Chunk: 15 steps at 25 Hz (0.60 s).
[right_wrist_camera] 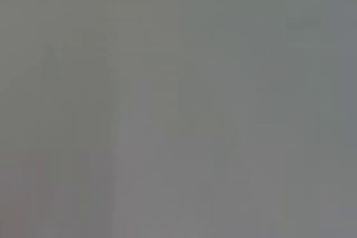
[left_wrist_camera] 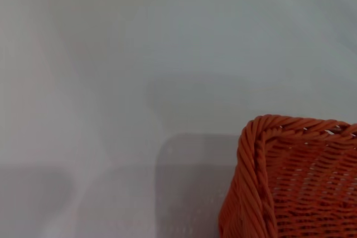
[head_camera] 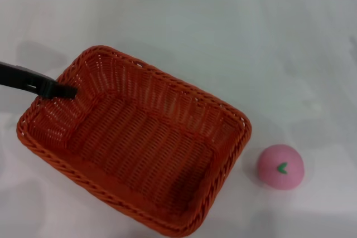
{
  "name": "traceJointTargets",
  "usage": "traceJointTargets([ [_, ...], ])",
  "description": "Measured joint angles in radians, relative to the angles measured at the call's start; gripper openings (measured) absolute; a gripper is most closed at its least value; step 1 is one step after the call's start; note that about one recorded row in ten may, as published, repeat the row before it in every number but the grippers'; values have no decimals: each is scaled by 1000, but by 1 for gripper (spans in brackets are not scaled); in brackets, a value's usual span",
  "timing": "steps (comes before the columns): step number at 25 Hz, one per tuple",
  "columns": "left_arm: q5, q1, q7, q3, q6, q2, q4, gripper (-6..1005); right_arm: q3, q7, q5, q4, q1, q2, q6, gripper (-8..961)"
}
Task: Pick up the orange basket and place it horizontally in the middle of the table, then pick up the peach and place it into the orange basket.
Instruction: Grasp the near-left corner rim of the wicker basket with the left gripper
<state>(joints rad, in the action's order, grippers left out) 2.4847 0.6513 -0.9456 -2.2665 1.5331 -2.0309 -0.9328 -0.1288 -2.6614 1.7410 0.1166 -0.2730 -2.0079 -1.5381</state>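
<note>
The orange basket (head_camera: 139, 149) lies skewed on the white table (head_camera: 234, 37), left of centre, with its long side running diagonally from far left to near right. My left gripper (head_camera: 62, 90), a black bar coming in from the left edge, reaches over the basket's far-left rim with its tip against the inner wall. In the left wrist view one corner of the basket (left_wrist_camera: 290, 188) shows. The pink peach (head_camera: 280, 166), with its green leaf mark facing up, rests on the table just right of the basket's near-right corner. The right gripper is out of view.
Bare white tabletop stretches behind and to the right of the basket. The table's far edge runs along the top of the head view. The right wrist view shows only a flat grey surface.
</note>
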Motion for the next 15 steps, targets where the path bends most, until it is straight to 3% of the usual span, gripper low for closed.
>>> traceJointTargets([
  [1, 1, 1, 3, 5, 2, 0, 0, 274, 0, 0, 0, 0, 0, 0, 0, 694],
  [6, 5, 1, 10, 9, 10, -1, -3, 148, 0, 0, 0, 0, 0, 0, -2, 694],
  [15, -43, 2, 94, -6, 53, 13, -40, 148, 0, 3, 0, 0, 0, 0, -4, 693],
])
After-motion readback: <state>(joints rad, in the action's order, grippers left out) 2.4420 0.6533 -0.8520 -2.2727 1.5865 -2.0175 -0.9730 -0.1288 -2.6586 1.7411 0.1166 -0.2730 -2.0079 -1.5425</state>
